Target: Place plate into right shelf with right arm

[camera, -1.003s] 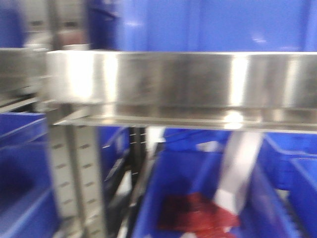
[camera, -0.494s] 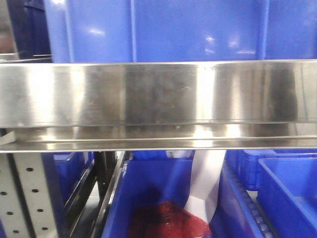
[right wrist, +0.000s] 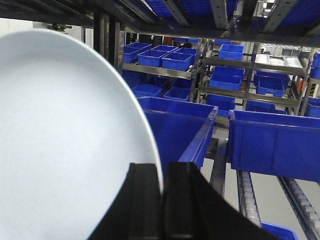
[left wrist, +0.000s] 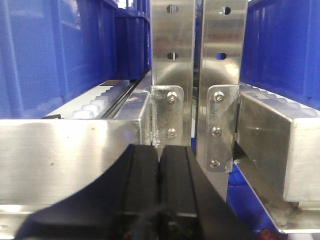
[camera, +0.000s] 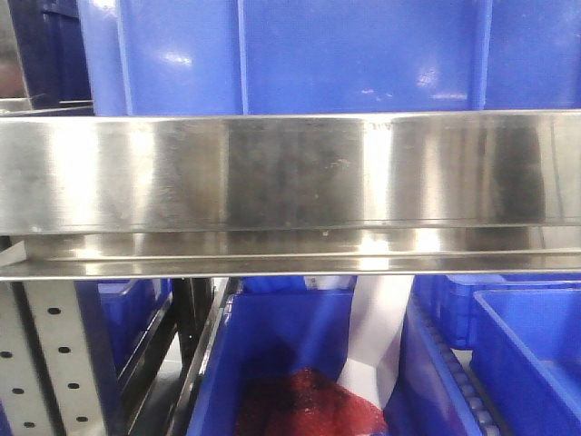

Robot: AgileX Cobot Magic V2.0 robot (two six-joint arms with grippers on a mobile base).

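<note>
Plate (right wrist: 65,140): pinched by its rim between the closed fingers (right wrist: 145,200) of the right gripper (right wrist: 162,172), stood on edge up and left of them, bins (right wrist: 272,145) of the shelf (camera: 290,173) ahead and right; left gripper (left wrist: 159,150) pressed together, empty.

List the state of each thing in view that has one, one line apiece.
plate, clamped at its rim, not yet set down.
right gripper, shut on the plate.
left gripper, shut, empty.
right shelf, upper level carries a blue bin.
lower blue bin, open-topped, holds a red item.
</note>
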